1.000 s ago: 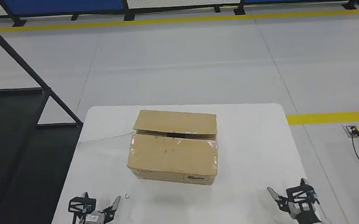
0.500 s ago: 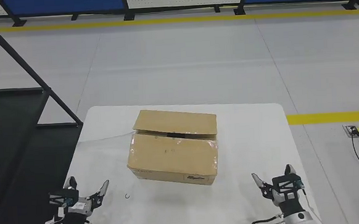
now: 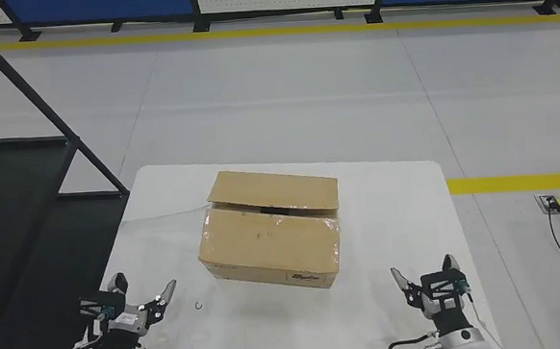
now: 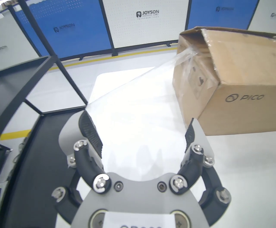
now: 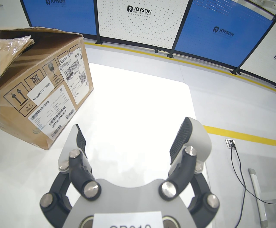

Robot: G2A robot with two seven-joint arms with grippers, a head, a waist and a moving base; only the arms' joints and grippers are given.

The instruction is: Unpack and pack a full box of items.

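Observation:
A brown cardboard box (image 3: 270, 234) stands in the middle of the white table (image 3: 379, 217), its top flaps down but loose, with clear tape hanging off one corner. The left wrist view has the box (image 4: 228, 77) ahead of my left gripper (image 4: 138, 127), which is open and holds nothing. The left gripper (image 3: 141, 297) sits at the table's near left corner. At the near right corner my right gripper (image 3: 425, 274) is open and bare. Its wrist view shows the labelled end of the box (image 5: 43, 90) beyond the right gripper (image 5: 131, 135).
A small thin ring-like item (image 3: 200, 305) lies on the table near the left gripper. A black metal rack (image 3: 29, 171) stands left of the table. Blue and white panels (image 5: 138, 23) line the far floor. A cable (image 5: 239, 164) lies on the floor at the right.
Both grippers have risen from the near table edge and come a little farther into view; the right one has shifted leftward. The box has not moved.

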